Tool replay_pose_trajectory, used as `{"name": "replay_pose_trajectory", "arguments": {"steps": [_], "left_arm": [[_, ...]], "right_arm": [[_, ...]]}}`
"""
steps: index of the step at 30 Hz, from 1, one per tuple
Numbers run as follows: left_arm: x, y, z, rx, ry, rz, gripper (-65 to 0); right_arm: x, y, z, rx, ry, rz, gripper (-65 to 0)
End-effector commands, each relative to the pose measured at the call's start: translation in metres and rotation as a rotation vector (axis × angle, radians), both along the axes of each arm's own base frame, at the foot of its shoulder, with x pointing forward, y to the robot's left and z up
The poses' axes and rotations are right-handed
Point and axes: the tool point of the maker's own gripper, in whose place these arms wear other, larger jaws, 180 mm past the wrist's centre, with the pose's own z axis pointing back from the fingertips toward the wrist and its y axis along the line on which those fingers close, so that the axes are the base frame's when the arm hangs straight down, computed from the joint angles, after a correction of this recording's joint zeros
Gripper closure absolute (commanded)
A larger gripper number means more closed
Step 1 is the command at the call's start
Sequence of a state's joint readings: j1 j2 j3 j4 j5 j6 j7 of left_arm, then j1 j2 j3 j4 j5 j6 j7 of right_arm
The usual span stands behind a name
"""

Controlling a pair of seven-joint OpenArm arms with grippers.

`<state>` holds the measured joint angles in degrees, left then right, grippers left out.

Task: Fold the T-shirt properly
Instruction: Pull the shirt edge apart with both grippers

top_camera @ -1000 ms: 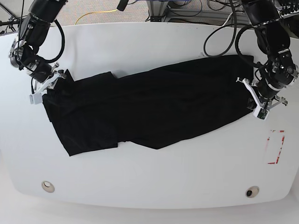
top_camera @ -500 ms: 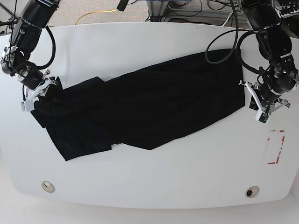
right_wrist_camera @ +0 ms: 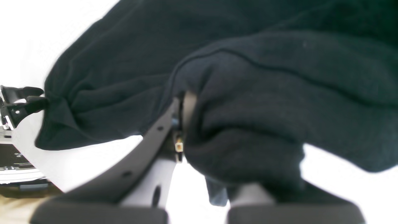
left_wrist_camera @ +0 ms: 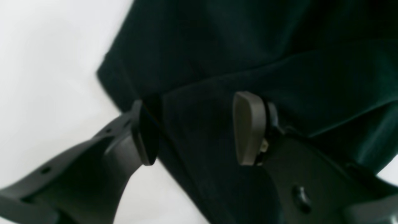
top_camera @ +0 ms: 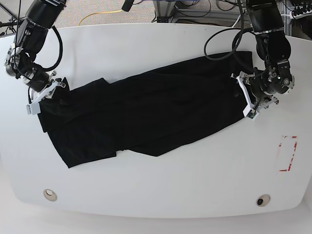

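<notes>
Trouble, if it comes, looks likeliest at the right of the base view, where the left gripper (top_camera: 248, 100) has its jaws standing apart over the edge of the T-shirt (top_camera: 146, 114). In its wrist view the two pads (left_wrist_camera: 245, 127) straddle a fold of black cloth with a clear gap, so nothing seems pinched there. If that arm lifts away, the limp hem could sag or curl back, and any pull from the other end would drag the whole shirt sideways and crease it.

The right gripper (top_camera: 41, 95), at the left of the base view, is clamped tight on a bunched corner of the shirt; its wrist view shows the fabric wrapped thickly around the jaws (right_wrist_camera: 182, 124). A wad like that could make a lumpy, uneven fold.

The shirt lies stretched in a long slanting band across the middle of the white desk (top_camera: 161, 195), lower at the left, higher at the right. Both arms reach down from the top corners of the frame, elbows bent, wrists turned inward toward the cloth.
</notes>
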<state>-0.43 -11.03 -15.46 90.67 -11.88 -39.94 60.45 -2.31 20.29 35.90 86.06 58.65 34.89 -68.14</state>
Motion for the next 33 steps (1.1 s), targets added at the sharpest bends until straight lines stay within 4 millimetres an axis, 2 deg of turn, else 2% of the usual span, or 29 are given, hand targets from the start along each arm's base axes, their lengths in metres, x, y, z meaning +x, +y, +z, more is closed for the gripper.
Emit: {"name": "replay_pose_trajectory", "arguments": {"steps": [1,6,13,15,18,20,29,33], "left_arm": [[0.007,-0.001,0.005,-0.003,-0.019,-0.012,-34.3],[0.005,-0.007,0.001,-0.016,-0.011,-0.011,-34.3],[0.003,-0.004,0.001,-0.007,-0.01,-0.012,-32.9],[0.003,-0.004,0.001,-0.007,-0.01,-0.012,-28.2],[0.002,-0.004,-0.001,-0.007,-0.002,-0.01,-13.3],[0.002,-0.003,-0.002,-0.005,-0.001,-0.011,-6.4],[-0.002,0.003,-0.001,0.013,0.002,-0.011,-3.2],[0.001,0.006,0.017,0.046,-0.052,-0.026,0.0]], "right_arm": [[0.01,-0.006,0.018,-0.004,-0.062,-0.007,0.0],[0.009,-0.006,0.017,-0.008,-0.058,-0.007,0.0],[0.009,-0.006,0.017,-0.007,-0.058,-0.007,0.0],[0.009,-0.006,0.017,-0.007,-0.058,-0.007,0.0],[0.009,-0.006,0.017,-0.007,-0.058,-0.007,0.0],[0.009,-0.006,0.017,-0.007,-0.058,-0.007,0.0],[0.009,-0.006,0.017,-0.007,-0.058,-0.007,0.0],[0.009,-0.006,0.017,-0.007,-0.057,-0.007,0.0]]}}
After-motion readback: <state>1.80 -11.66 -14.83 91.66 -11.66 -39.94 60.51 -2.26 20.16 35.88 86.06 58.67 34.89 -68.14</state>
